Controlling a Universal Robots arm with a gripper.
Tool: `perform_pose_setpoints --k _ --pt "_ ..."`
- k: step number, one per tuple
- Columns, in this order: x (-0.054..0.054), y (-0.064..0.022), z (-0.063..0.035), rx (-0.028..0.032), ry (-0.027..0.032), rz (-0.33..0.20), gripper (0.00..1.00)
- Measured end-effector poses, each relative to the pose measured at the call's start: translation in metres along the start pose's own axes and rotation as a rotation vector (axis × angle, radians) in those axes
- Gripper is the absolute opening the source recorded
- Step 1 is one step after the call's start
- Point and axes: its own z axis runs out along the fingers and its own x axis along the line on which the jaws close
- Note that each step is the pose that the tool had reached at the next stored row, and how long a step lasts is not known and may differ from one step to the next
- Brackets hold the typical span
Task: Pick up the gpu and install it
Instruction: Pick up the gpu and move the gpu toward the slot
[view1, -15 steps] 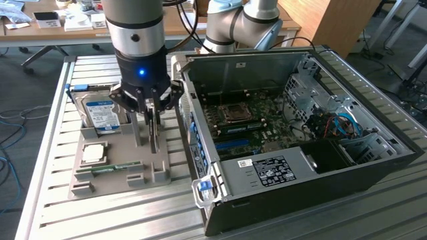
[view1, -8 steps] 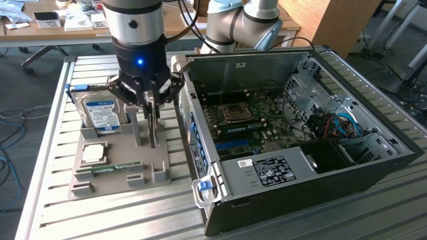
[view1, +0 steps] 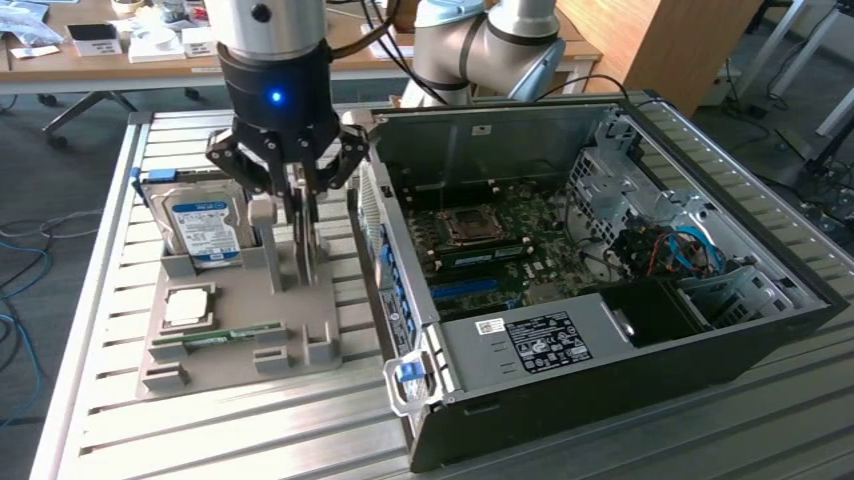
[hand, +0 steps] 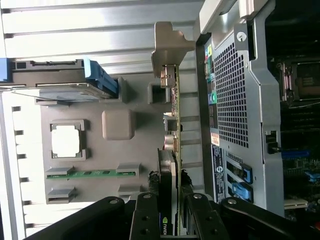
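Observation:
The gpu (view1: 306, 245) hangs on edge above a grey holder tray (view1: 227, 365), between the computer case and the hard drive. In the wrist view I see the gpu (hand: 173, 145) edge-on: a thin green board, a black cooler on one face, and a metal bracket (hand: 167, 45) at its far end. My gripper (view1: 300, 202) reaches down over it, one finger on each face. The wrist view has the gripper (hand: 170, 176) shut on the card's near end, the fingers (hand: 150, 210) pressing both sides. The card's lower edge looks clear of the tray.
The tray holds a hard drive (view1: 200, 225) with a blue-white label, a CPU (view1: 187, 305) and a RAM stick (view1: 220, 337). An open computer case (view1: 747, 330) lies at the exterior view's right, motherboard (view1: 501, 235) exposed. All rest on a slatted metal table (view1: 174, 440).

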Motion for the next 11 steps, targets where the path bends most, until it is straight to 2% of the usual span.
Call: perform_pose_setpoints --k 11 --pt "-0.001 0.0014 -0.0304 0.0000 0.0001 0.000 0.27"
